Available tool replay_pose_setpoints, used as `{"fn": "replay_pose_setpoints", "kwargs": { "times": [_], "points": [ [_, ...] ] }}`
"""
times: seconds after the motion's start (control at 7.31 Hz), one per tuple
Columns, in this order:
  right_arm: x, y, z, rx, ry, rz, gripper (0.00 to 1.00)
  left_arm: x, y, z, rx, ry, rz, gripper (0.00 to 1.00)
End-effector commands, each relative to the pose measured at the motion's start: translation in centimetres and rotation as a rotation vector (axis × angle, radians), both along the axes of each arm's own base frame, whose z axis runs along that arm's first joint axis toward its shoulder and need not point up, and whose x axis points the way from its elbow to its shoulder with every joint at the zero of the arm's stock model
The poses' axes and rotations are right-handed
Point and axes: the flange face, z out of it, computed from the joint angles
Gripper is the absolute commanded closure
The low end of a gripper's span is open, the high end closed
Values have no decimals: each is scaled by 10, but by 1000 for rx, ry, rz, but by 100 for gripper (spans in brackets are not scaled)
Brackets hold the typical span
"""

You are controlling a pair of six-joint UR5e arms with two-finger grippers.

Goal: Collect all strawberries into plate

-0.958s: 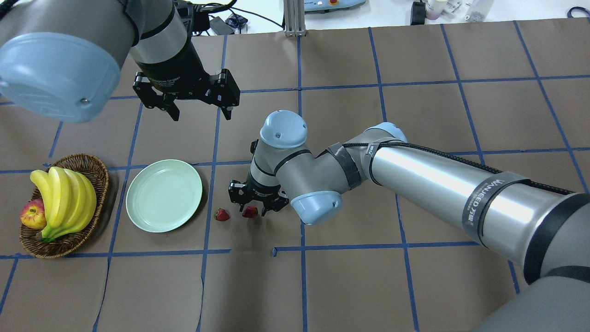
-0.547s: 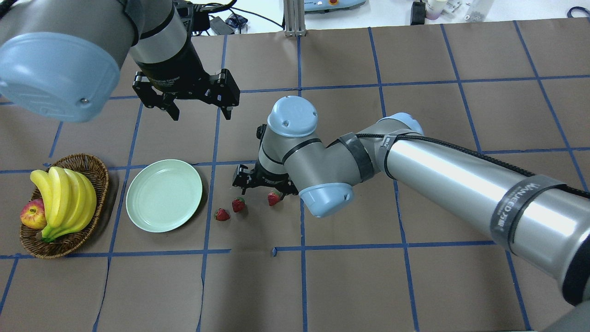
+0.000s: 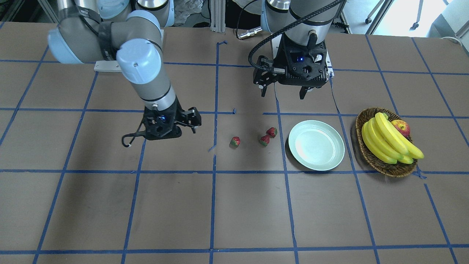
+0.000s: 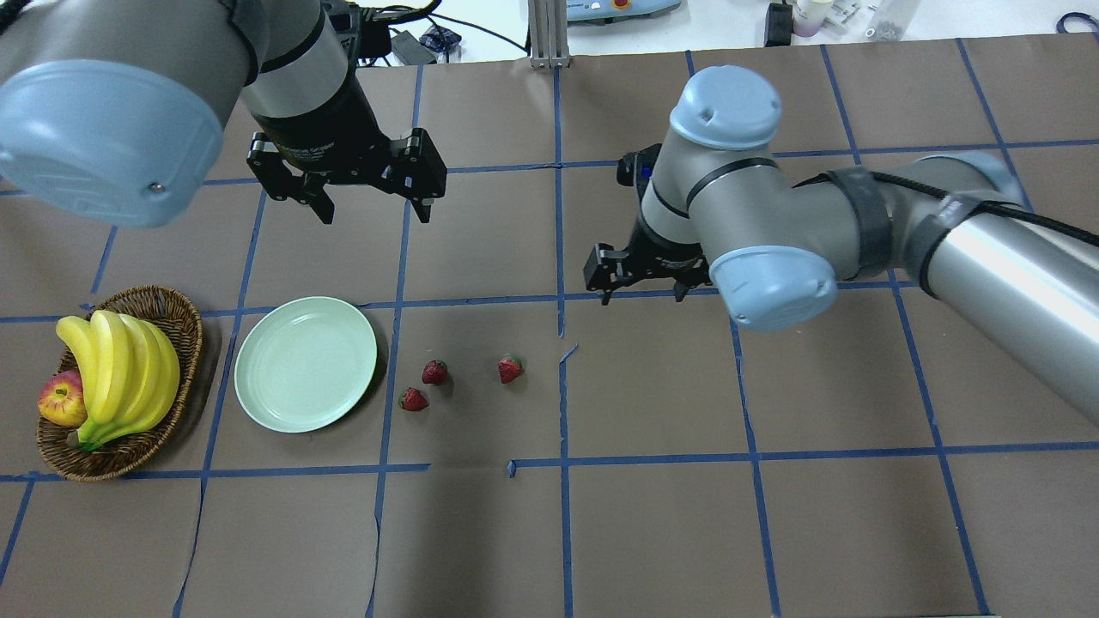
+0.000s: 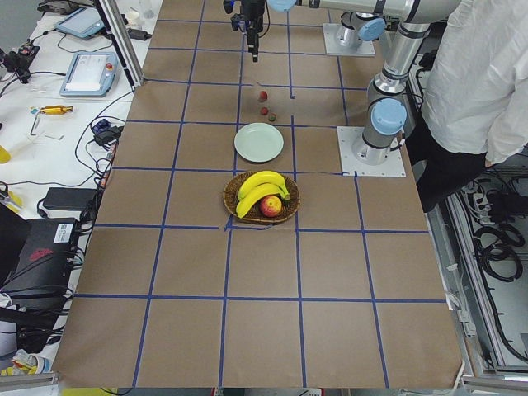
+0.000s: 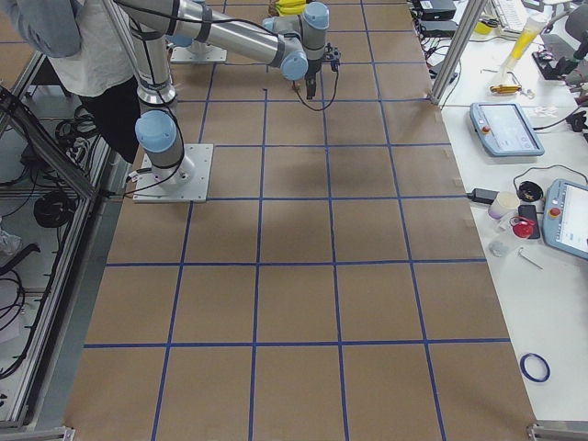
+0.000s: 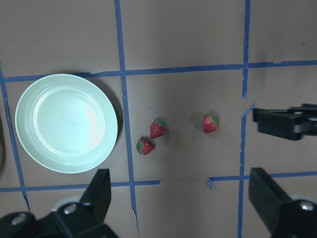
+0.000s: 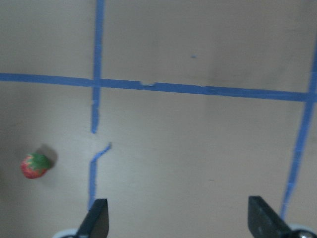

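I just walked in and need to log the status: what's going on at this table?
Nothing is being held right now. The left hand hangs open above the table beyond the plate. The right hand is open too, off to one side of the strawberries. All three lie on the table beside the empty plate, so none is collected yet.

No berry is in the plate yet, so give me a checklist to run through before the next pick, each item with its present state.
1. Three small red strawberries with green tops in plain sight on the brown paper-covered table: ok.
2. Round pale mint-green plate bare and unobstructed: ok.
3. Open, empty left hand: ok.
4. Open, empty right hand: ok.
5. Room to grasp one of the two strawberries nearest the plate without nudging the other: cannot tell; they lie close together.
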Motion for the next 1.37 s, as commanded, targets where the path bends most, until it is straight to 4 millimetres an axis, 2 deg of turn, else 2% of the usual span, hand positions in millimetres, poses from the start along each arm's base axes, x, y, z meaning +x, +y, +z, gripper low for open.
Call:
{"fn": "replay_pose_setpoints", "kwargs": {
  "times": [0.0, 0.14, 0.27, 0.41, 0.68, 0.96, 1.23],
  "points": [
    [-83, -4, 64, -25, 141, 68, 0, 0, 0, 0, 0, 0, -1, 0],
    [-107, -15, 103, 0, 141, 72, 0, 0, 0, -2, 3, -2, 3, 0],
    [-114, -22, 152, 3, 147, 52, 0, 0, -1, -2, 4, -2, 2, 0],
    [-114, -24, 183, -9, 147, 44, 0, 0, -2, -5, 9, -1, 6, 0],
    [-113, -10, 188, 31, 149, 48, 0, 0, -2, -11, 21, -5, 6, 0],
    [-112, -8, 188, 52, 136, 49, 0, 0, -3, -23, 45, -10, -4, 0],
    [-112, -4, 190, 69, 133, 52, 0, 9, -2, -59, 68, -41, 3, 0]
  ]
}}
